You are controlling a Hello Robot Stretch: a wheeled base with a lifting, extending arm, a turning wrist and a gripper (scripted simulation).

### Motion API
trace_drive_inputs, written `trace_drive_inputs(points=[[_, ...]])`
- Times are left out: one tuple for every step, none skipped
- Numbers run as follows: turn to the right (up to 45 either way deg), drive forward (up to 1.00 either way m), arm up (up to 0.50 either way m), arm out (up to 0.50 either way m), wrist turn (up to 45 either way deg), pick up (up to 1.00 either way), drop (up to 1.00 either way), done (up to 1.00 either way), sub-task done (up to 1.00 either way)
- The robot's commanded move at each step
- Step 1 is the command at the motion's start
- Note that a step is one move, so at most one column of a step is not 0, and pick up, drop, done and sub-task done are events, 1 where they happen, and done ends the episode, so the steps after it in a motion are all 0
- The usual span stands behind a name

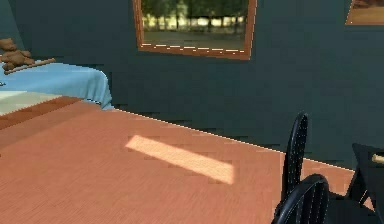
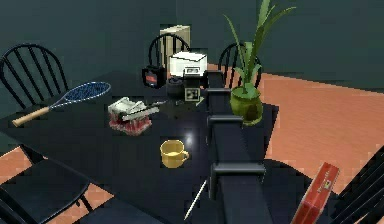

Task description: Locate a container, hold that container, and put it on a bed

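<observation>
Arm side view, arm (image 2: 224, 150) extended over table (image 2: 90, 142), gripper (image 2: 163, 101) state and load unclear

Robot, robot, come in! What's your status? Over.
Pincer out at dark table, can't tell if it holds anything. Red-and-white boxy thing by its tip. Bed at forward view's left. Yellow mug and potted plant flank the arm.

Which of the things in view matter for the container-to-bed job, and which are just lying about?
For the job: bed; gripper; white-and-red thing near it, perhaps the container.
Likely lying about: racket; yellow mug; potted plant; white box.
</observation>
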Motion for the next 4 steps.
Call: trace_drive_inputs(points=[[0.0, 0.00, 0.00, 0.00, 36.0, 0.00, 0.00, 0.00, 0.00], [0.0, 0.00, -0.30, 0.00, 0.0, 0.00, 0.00, 0.00, 0.00], [0.0, 0.00, 0.00, 0.00, 0.0, 1.00, 0.00, 0.00, 0.00], [0.0, 0.00, 0.10, 0.00, 0.0, 0.00, 0.00, 0.00, 0.00]])
